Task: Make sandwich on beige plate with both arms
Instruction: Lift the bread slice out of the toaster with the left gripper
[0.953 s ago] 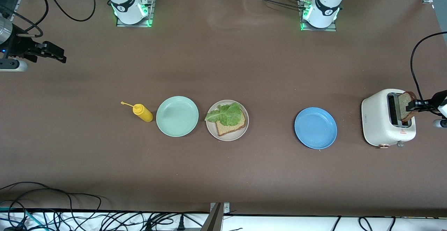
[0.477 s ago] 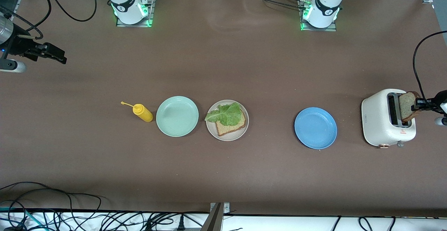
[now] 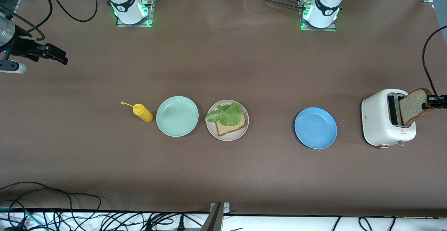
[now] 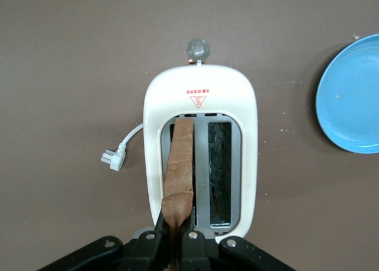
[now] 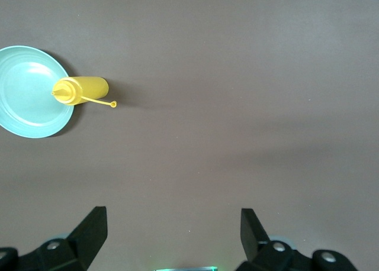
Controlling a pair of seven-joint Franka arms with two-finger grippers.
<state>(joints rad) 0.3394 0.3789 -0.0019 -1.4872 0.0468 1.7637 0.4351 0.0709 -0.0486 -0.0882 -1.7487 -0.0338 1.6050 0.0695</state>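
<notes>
A: Where do we have the left pincer (image 3: pixel 426 105) now?

B: It is up over the white toaster (image 3: pixel 379 123) at the left arm's end of the tabletop (image 3: pixel 223 67). Only its tip reaches into the front view from the edge of the frame. It is clenched on the top edge of a brown toast slice (image 3: pixel 412 106). In the left wrist view we look straight down past the left pincer (image 4: pixel 176 238) and see the slice (image 4: pixel 179 173) edge-on, with its lower end in one of the toaster's (image 4: pixel 201 102) two slots.

A: Is the slice upright?

B: Tilted. In the front view its top leans away from the toaster toward the pincer, while its bottom corner sits at the slot.

A: And the right arm?

B: It waits. The right pincer (image 3: pixel 57 54) hangs over bare tabletop at the right arm's end, its wrist pointing almost straight down. From the right wrist view we see the right pincer (image 5: pixel 174 226) released, fingers (image 5: pixel 89 229) spread wide with nothing between them.

A: Where is the rest of the sandwich?

B: On the beige plate (image 3: pixel 211 129) near the middle of the tabletop lies the other toast slice (image 3: pixel 232 126), with the lettuce leaf (image 3: pixel 225 114) on top of it. Beside it, toward the right arm's end, sit the mint-green plate (image 3: pixel 177 116) and then the yellow squeeze bottle (image 3: pixel 142 112) standing upright. The blue plate (image 3: pixel 315 128) stands between the beige plate and the toaster.
</notes>
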